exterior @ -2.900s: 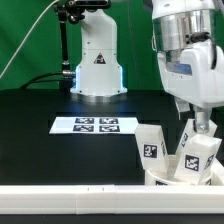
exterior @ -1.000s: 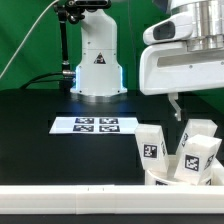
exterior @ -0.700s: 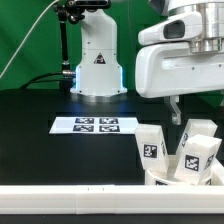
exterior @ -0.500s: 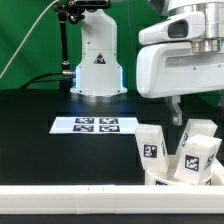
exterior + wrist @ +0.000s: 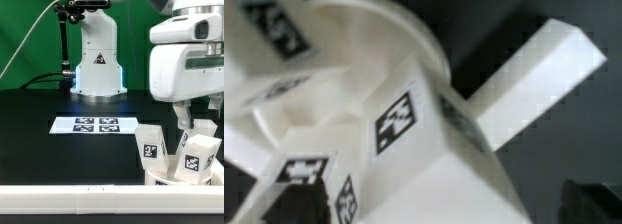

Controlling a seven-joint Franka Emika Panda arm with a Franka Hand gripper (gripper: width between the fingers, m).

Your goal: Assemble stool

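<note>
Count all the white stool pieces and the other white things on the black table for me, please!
Stool legs: 3 show, bunched together
Round seat: 1, only its rim shows
Marker board: 1
Border rail: 1
Total: 6

Exterior view: bright, even lighting; black table (image 5: 40,150) matte, little glare. White legs (image 5: 152,146) near overexposed, tags legible. Small blue glow at robot base (image 5: 97,72). Arm housing at 2 o'clock soft. Wrist view: heavily blurred, close white parts out of focus, grey shading between them.
</note>
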